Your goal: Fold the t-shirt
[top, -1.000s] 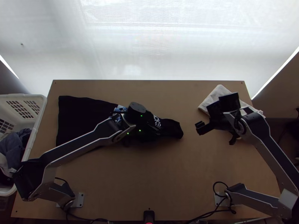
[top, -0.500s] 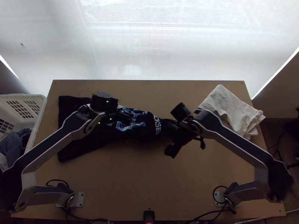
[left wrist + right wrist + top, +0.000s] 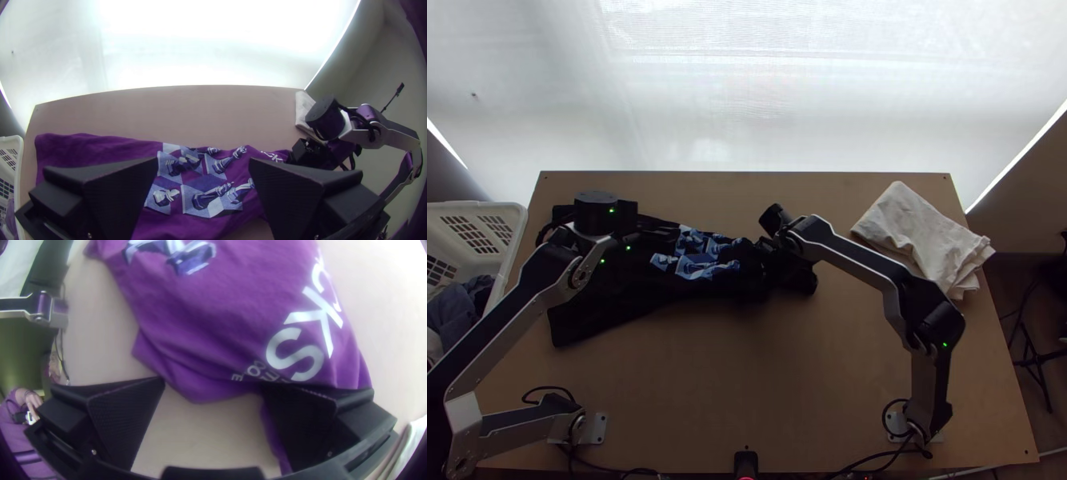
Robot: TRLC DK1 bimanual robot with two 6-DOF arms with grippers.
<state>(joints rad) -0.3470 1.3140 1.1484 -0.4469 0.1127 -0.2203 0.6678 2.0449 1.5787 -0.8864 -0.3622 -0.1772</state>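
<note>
Since the earlier frame, the left gripper (image 3: 667, 234) has shifted left, the right gripper (image 3: 769, 254) inward. Top view: shirt (image 3: 627, 292) lies lengthwise on the table (image 3: 747, 384), left to middle; folded towel (image 3: 923, 240) at right. Left wrist view: left gripper (image 3: 203, 161) wide open, holding nothing. Right wrist view: right gripper (image 3: 213, 384) wide open, one finger (image 3: 307, 418) overlapping shirt; contact cannot be told.

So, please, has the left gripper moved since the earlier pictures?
Yes. In the top view, the left gripper has gone leftwards over the t-shirt, and it is now nearer to the white basket.
</note>
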